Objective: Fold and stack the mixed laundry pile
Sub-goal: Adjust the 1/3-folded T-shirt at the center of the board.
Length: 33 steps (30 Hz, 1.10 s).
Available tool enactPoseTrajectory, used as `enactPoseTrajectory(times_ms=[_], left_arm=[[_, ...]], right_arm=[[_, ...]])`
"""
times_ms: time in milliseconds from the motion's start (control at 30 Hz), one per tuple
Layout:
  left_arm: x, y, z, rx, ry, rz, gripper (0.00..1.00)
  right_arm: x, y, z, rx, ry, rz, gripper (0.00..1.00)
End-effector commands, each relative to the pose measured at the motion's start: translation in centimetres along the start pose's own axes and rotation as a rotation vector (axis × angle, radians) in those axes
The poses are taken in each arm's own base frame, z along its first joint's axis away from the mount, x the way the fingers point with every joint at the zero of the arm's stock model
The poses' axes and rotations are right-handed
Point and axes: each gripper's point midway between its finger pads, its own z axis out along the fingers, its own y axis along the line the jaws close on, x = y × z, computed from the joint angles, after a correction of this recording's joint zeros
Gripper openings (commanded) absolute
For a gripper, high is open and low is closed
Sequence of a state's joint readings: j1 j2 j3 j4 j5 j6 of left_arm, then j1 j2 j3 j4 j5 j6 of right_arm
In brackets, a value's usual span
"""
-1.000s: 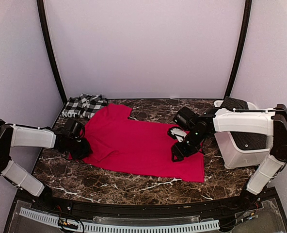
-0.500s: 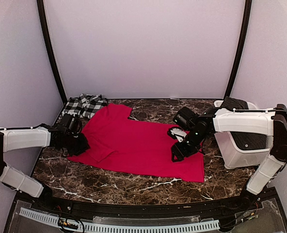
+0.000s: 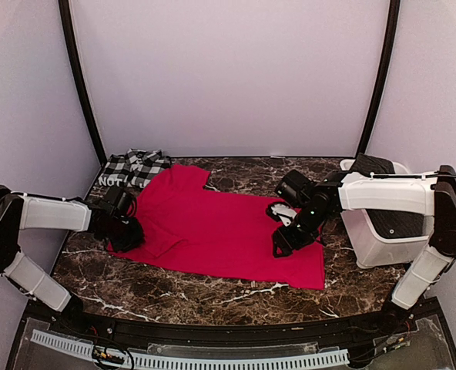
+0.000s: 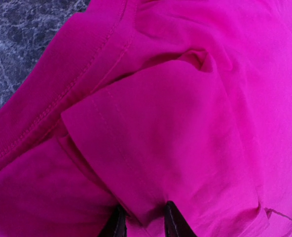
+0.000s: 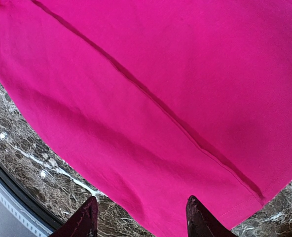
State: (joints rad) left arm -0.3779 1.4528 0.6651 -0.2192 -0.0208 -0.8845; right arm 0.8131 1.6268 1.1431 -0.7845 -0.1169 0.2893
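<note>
Dark brown marble tabletop (image 3: 212, 297), veined in white, glossy under soft, even light with no hard shadows. Closes at the back against a plain pale lilac wall (image 3: 228, 77), with matching side walls at the left (image 3: 20, 92) and right (image 3: 436, 77). Two thin black struts, left (image 3: 80, 85) and right (image 3: 378, 77), slanting down to the tabletop's back corners. White plastic bin (image 3: 382, 253) at the tabletop's right edge, dark inside. Curved black rim (image 3: 212, 327) along the near edge, and below it a white slotted strip (image 3: 189, 358).
</note>
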Motion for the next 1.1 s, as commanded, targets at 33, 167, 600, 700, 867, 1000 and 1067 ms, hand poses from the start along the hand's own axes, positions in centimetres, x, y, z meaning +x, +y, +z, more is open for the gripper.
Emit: enactPoseTrajectory(times_ms=[33, 167, 600, 700, 867, 1000, 1067], left_arm=[[-0.6, -0.4, 0.8, 0.007, -0.012, 0.017, 0.26], [-0.9, -1.1, 0.6, 0.028, -0.016, 0.016, 0.25], [-2.0, -2.0, -0.8, 0.041, -0.049, 0.031, 0.13], [-2.0, -2.1, -0.4, 0.042, -0.041, 0.033, 0.05], [-2.2, -3.7, -1.1, 0.106, -0.035, 0.036, 0.00], [-3.5, -5.8, -2.1, 0.168, -0.058, 0.050, 0.00], [-4.2, -7.1, -2.1, 0.201, -0.066, 0.059, 0.00]], right_arm=[[0.1, 0.0, -0.2, -0.009, -0.011, 0.003, 0.57], [0.1, 0.0, -0.1, -0.013, -0.011, 0.005, 0.57], [0.0, 0.0, 0.0, -0.008, -0.007, 0.001, 0.57], [0.0, -0.1, 0.0, -0.004, -0.007, 0.001, 0.57], [0.1, -0.1, -0.1, -0.002, -0.007, 0.001, 0.57], [0.0, -0.1, 0.0, -0.003, -0.009, -0.001, 0.57], [0.0, -0.1, 0.1, -0.007, -0.009, -0.001, 0.57]])
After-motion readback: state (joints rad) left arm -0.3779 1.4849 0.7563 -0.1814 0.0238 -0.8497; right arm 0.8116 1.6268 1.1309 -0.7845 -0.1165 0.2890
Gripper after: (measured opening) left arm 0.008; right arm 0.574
